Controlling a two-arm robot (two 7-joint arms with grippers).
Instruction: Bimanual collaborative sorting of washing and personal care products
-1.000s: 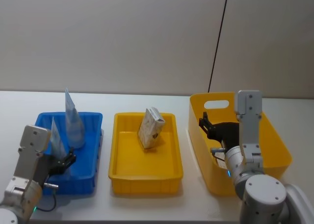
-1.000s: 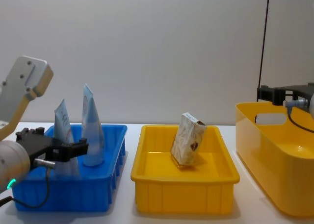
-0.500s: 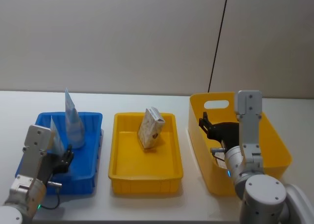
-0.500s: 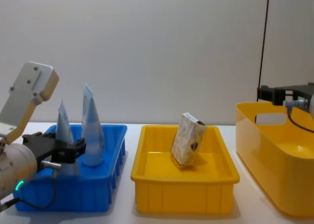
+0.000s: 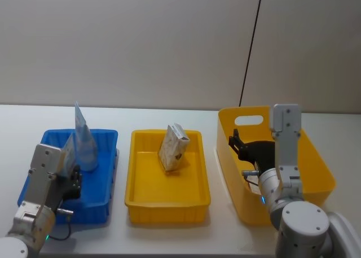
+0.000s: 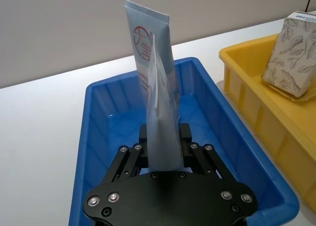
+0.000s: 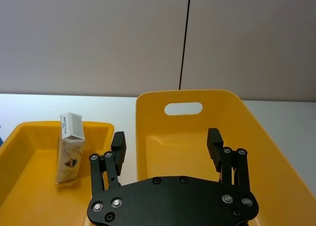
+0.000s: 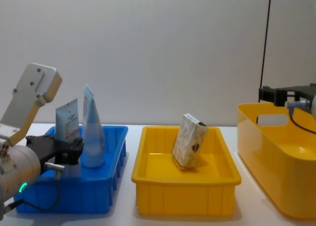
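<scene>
My left gripper (image 5: 74,178) (image 6: 163,143) is shut on the base of a shorter pale tube (image 8: 67,122) (image 6: 160,122), held upright inside the blue bin (image 5: 98,201). Just behind it a tall pale tube with a light-blue and red label (image 5: 84,138) (image 6: 150,53) (image 8: 92,137) stands in the same bin. A beige mottled carton (image 5: 173,147) (image 8: 189,140) (image 7: 68,152) leans in the yellow tray (image 5: 166,204). My right gripper (image 5: 236,143) (image 7: 166,146) hangs open over the left side of the tall yellow bin (image 5: 316,167), holding nothing.
The three containers stand in a row on the white table (image 5: 169,235), blue, yellow tray, then tall yellow bin with a handle slot (image 7: 183,108). A black seam (image 5: 251,43) runs down the wall behind. The table's front strip is bare.
The left gripper has drawn back and turned with the shorter tube, which now shows its broad labelled face in the chest view. The right arm has not moved.
</scene>
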